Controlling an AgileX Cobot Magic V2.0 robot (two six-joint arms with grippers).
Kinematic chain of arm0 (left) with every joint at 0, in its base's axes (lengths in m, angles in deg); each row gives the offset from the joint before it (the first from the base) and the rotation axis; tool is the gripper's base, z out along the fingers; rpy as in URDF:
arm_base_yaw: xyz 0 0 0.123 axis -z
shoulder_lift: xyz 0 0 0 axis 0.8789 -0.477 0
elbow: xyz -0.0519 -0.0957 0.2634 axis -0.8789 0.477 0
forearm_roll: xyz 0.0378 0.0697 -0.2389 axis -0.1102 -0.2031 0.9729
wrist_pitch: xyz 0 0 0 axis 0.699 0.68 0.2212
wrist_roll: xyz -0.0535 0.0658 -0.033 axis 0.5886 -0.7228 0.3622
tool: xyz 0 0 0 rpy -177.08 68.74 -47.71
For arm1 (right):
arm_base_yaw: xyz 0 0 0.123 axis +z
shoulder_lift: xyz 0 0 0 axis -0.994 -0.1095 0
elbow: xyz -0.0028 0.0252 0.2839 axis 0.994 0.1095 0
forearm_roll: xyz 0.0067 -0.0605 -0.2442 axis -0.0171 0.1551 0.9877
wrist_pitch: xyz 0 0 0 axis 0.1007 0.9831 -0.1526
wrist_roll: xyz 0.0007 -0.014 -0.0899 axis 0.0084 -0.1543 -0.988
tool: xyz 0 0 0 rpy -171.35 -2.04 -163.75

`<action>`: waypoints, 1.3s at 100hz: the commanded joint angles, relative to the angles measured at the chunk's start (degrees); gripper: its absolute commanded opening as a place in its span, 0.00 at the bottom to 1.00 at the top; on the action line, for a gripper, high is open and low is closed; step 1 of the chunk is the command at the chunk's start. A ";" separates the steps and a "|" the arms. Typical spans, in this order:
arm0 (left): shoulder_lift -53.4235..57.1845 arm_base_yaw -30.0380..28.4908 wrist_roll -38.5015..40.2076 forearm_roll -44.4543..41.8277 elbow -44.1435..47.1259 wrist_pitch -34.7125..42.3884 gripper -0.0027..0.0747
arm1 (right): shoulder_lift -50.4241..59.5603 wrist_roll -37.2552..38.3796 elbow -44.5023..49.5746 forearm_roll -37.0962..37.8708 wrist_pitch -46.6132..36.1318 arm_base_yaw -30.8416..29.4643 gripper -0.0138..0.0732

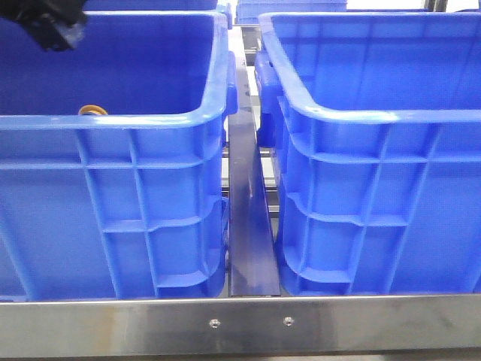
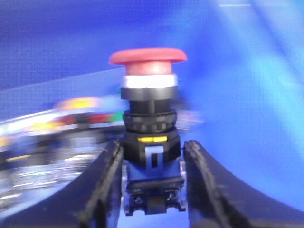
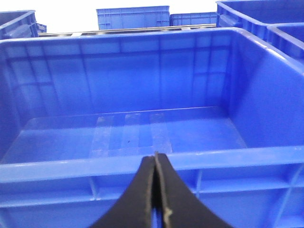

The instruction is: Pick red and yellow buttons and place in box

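In the left wrist view the red button (image 2: 148, 56) stands upright between the fingers of my left gripper (image 2: 153, 145), which is shut on its blue and black base. Its domed red cap sits on a silver collar above the fingers. The picture is blurred. In the front view only the dark left arm (image 1: 49, 26) shows, over the left blue crate (image 1: 113, 120). A yellow-orange rounded thing (image 1: 93, 110), perhaps the yellow button, peeks over that crate's near rim. My right gripper (image 3: 156, 159) is shut on nothing, just outside the near rim of the box (image 3: 71, 166), whose inside is bare.
The two tall blue crates stand side by side, the right one (image 1: 376, 116) across a narrow gap with a dark rail (image 1: 252, 226). A steel bar (image 1: 240, 323) runs along the front. More blue crates (image 3: 133, 18) stand behind. Blurred bright items (image 2: 71, 114) lie behind the held button.
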State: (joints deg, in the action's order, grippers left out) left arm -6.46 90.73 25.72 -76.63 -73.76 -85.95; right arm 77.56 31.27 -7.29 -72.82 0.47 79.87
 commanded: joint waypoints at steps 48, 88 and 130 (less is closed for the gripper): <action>-1.27 21.67 0.21 1.02 -1.36 5.31 0.18 | 1.29 -0.14 0.28 0.37 -4.64 -0.27 0.04; -1.86 24.04 0.21 1.11 -1.36 4.94 0.18 | 1.25 0.06 -6.01 0.03 0.74 -0.13 0.04; -1.86 24.04 0.21 1.11 -1.36 4.94 0.18 | -10.69 0.06 -25.26 -0.09 27.77 -0.13 0.04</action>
State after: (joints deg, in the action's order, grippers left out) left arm -9.64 114.30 25.72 -76.05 -73.42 -84.99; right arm 71.50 31.37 -27.85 -72.82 28.93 79.87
